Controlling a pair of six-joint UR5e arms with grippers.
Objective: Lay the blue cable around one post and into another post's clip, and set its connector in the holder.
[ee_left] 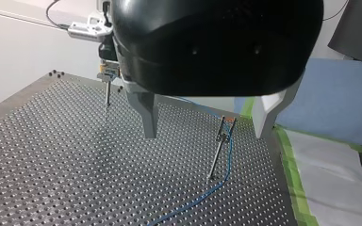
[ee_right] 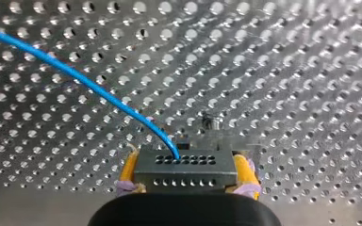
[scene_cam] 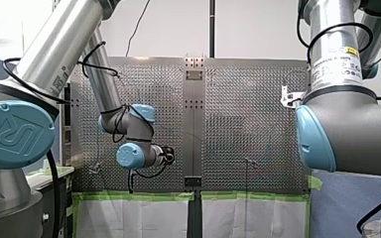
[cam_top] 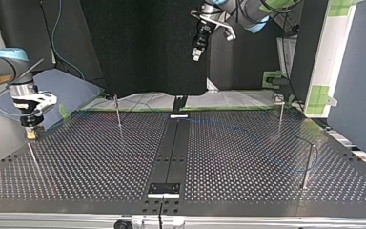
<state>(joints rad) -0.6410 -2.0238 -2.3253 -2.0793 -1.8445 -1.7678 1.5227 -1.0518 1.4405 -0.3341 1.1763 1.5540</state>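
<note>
Right wrist view put the grip closest: my right gripper (ee_right: 187,175) had its yellow pads (ee_right: 128,170) pinched on the flanks of the grey connector (ee_right: 184,165), a small hard block with rows of holes. I judged it the one rigid place worth holding. From its top face the blue cable (ee_right: 89,84) rose in a soft arc over the perforated table (ee_right: 287,70). It looked thin, light and limp, with perhaps enough spring to lift out of a slot if tugged, so I judged it wanted guiding with slack, not force. A small peg (ee_right: 212,123) showed just past the block. Whether that was the holder, or whether the connector sat in anything, I could not tell.

From the left wrist view, my left gripper (ee_left: 204,134) hung above the table with its fingers (ee_left: 148,117) spread wide and nothing between them. Ahead stood a clip post (ee_left: 215,157) topped by a forked clip (ee_left: 227,125). The cable appeared to pass through the fork, drop beside the post and trail along the table. Farther off, in the top view, the cable curved around a far post (cam_top: 307,167).
</note>
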